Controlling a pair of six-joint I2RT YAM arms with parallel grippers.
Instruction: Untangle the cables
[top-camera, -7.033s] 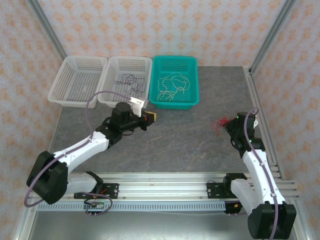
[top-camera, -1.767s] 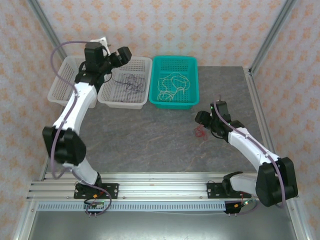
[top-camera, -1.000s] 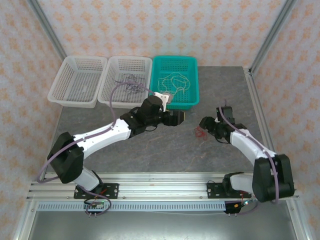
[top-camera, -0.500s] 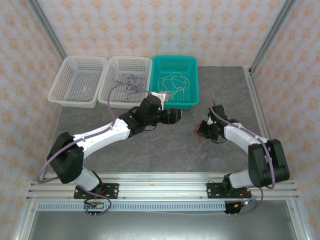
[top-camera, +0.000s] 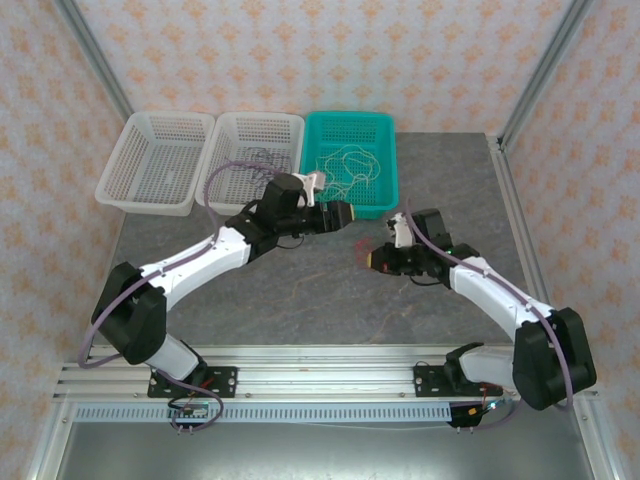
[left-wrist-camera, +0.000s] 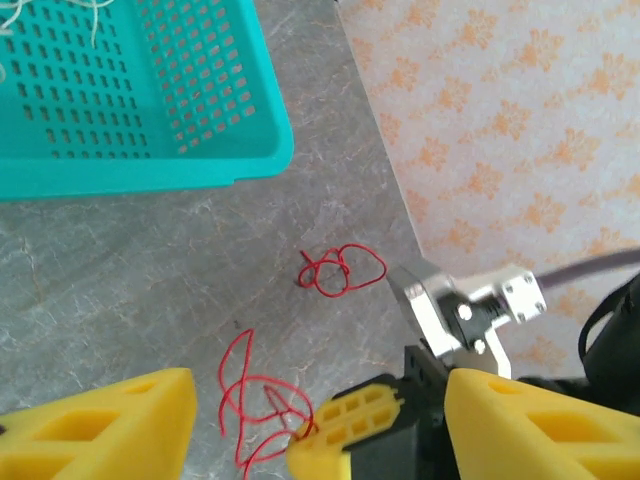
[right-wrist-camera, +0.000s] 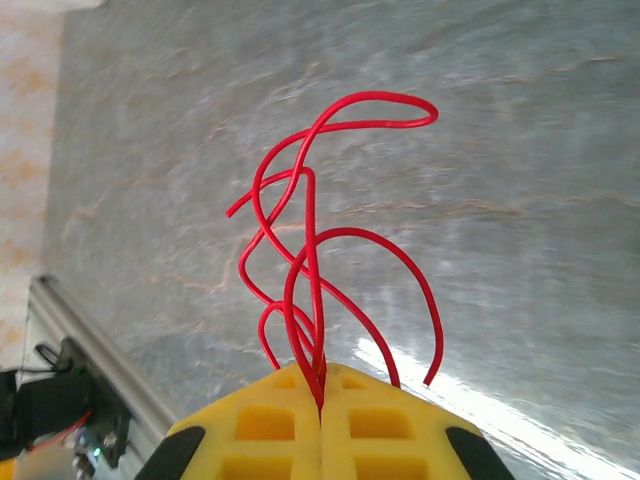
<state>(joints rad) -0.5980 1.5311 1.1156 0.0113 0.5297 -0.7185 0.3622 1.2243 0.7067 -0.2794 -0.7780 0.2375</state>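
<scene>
- Grey stone-patterned table (top-camera: 300, 290) lies flat and bare beneath both arms, with papered walls on three sides.
- Red cable (right-wrist-camera: 311, 250): several thin strands rise out of my right gripper (right-wrist-camera: 320, 400), whose fingers are pressed together on them. The bunch sits over mid-table, in front of the teal basket (top-camera: 393, 170).
- Second red loop (left-wrist-camera: 343, 270) lies flat on the table just beyond the held bunch. I cannot tell whether it joins it.
- Handling, as I judge it: the wire is very light and holds its curves, so it is springy rather than limp. It is thin enough to slip from the pads. The best hold is on a free strand just clear of the crossings, not on the knot.
- My left gripper (top-camera: 347, 215) hangs just off the basket's front rim, jaws apart with nothing between them, facing the held bunch.
- Cream-white cable (top-camera: 345, 165) lies in the teal basket and dark purple cable (top-camera: 258, 156) in the middle white basket (top-camera: 260, 117), both well apart from the red.
- Clearance: there is open table to the near side and left. The basket wall is close behind my left gripper, and the frame rail (top-camera: 508, 200) bounds the right edge. The two grippers are near each other, so contact is a risk.
</scene>
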